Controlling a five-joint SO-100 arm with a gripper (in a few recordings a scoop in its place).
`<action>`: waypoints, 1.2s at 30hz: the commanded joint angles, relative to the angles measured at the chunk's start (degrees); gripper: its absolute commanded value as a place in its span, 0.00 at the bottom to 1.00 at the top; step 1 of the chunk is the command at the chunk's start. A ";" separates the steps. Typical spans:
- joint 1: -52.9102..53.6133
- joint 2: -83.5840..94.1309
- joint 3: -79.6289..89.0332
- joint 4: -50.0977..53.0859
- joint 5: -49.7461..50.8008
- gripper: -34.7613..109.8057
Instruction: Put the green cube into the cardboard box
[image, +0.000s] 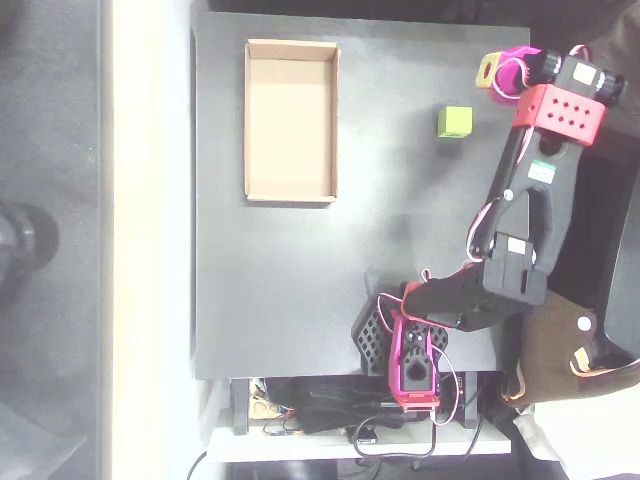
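Overhead view. Gripper (500, 75) at upper right, near the right edge of the black mat (300, 300), pointing left; magenta, with a yellow-green patch at the tip. Cannot tell whether the fingers are apart or together. Nothing seen held. Behind it a red perforated block (560, 112), then the black arm (520, 230) running down and bending left to a magenta and black base (405, 350) at the mat's lower edge. Green cube (453, 121) on the mat just below and left of the gripper tip, apart from it, flat on one face. Cardboard box (250, 120) well to the left, upper part of the mat, long side running up and down, open top, tan floor bare. Cables (330, 415) bunched below the base.
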 joint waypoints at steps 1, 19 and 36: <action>0.26 0.09 -1.23 0.35 0.44 0.55; -2.99 -4.83 -0.26 0.62 0.44 0.55; -6.94 -5.01 8.44 1.14 0.44 0.55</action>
